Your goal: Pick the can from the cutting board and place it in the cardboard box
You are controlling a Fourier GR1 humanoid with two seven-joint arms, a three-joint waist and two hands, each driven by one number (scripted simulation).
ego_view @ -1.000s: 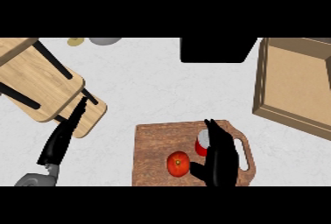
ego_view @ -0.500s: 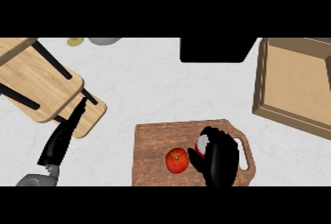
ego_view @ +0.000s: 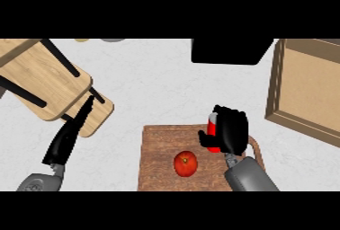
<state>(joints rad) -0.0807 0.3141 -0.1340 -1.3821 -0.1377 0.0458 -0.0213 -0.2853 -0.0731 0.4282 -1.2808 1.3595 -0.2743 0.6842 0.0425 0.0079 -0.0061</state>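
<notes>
flanking the can [ego_view: 212, 128]: tomato [ego_view: 186, 163], box [ego_view: 309, 88]

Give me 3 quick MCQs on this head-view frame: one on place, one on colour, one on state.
1. Where does the tomato lie?
A. in the cardboard box
B. on the cutting board
C. on the bare counter

2. What colour is the can?
A. red
B. blue
C. green

3. What is the right hand doing?
A. resting open at the view's edge
B. pressing flat on the tomato
C. curled round the can

Answers:
1. B: the tomato sits on the cutting board, left of the right forearm.
2. A: red shows between the black fingers.
3. C: its fingers wrap the can above the board; the left hand is the one lying with straight fingers, at the left.
</notes>
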